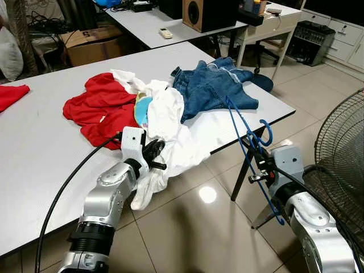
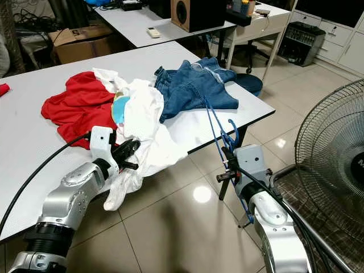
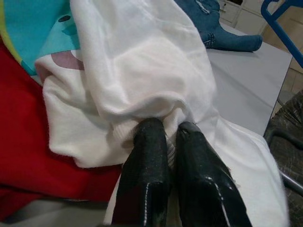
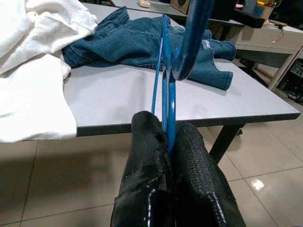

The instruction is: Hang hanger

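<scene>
Your left gripper (image 3: 166, 132) pinches the white garment (image 1: 168, 122); at 3 o'clock, your right gripper (image 4: 169, 142) clamps the blue hanger (image 1: 244, 139).

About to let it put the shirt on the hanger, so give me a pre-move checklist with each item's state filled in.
1. Right gripper shut on the blue hanger: ok.
2. Left gripper pinching the white garment: ok.
3. Garment free of the pile: not ok, it overlaps the red clothing and touches the jeans.
4. Garment's neck opening located: cannot tell.
5. Hanger clear of the standing fan: ok, though close.
</scene>
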Motion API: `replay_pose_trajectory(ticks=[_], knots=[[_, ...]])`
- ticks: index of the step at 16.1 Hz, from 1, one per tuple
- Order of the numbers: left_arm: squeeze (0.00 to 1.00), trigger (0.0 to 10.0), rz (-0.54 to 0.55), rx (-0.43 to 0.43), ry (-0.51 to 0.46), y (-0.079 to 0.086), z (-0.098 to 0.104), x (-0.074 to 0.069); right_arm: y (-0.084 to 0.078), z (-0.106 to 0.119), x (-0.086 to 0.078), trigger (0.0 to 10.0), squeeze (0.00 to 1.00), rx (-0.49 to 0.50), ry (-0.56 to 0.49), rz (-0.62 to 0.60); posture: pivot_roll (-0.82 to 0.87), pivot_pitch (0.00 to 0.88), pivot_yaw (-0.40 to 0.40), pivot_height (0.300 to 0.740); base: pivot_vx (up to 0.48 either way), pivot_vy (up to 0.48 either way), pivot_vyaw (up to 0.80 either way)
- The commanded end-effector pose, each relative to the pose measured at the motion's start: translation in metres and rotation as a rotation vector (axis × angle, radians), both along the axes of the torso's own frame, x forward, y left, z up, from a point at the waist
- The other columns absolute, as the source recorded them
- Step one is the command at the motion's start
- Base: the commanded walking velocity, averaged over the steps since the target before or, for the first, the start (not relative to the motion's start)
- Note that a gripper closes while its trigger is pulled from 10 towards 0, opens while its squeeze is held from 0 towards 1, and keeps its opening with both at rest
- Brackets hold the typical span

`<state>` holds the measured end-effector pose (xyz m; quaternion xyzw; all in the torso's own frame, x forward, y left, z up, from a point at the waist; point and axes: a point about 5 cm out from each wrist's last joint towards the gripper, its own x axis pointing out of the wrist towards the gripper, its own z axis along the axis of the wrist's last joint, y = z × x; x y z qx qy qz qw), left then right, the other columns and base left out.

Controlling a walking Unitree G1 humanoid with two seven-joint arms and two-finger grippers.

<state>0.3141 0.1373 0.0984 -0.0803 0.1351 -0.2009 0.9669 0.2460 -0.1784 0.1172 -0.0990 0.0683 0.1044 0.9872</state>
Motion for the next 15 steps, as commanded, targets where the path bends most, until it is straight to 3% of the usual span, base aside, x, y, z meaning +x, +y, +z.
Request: replay_pose_trajectory(ticks=[1, 8, 13, 15], knots=[[0.00, 0.0, 0.003, -0.011, -0.011, 0.001, 0.002, 0.001, 0.002, 0.001, 0.002, 10.0, 0.00, -0.014, -0.005, 0.009, -0.17, 0.000, 0.029, 0.740, 0.000, 0.000, 0.00], [0.00, 0.0, 0.002, -0.041, -0.041, 0.000, 0.008, 0.002, 0.001, 0.001, 0.001, 10.0, 0.00, -0.014, -0.003, 0.002, -0.17, 0.000, 0.030, 0.740, 0.000, 0.000, 0.00], [0.00, 0.0, 0.044, -0.015, -0.107, 0.024, 0.030, 0.012, 0.006, 0.001, 0.005, 10.0, 0.00, 0.006, -0.012, 0.009, -0.15, 0.000, 0.029, 0.740, 0.000, 0.000, 0.00], [0.00, 0.0, 0.068, -0.021, -0.170, 0.035, 0.053, 0.023, 0.007, 0.003, 0.006, 10.0, 0.00, 0.014, -0.025, 0.002, -0.15, 0.000, 0.040, 0.740, 0.000, 0.000, 0.00]])
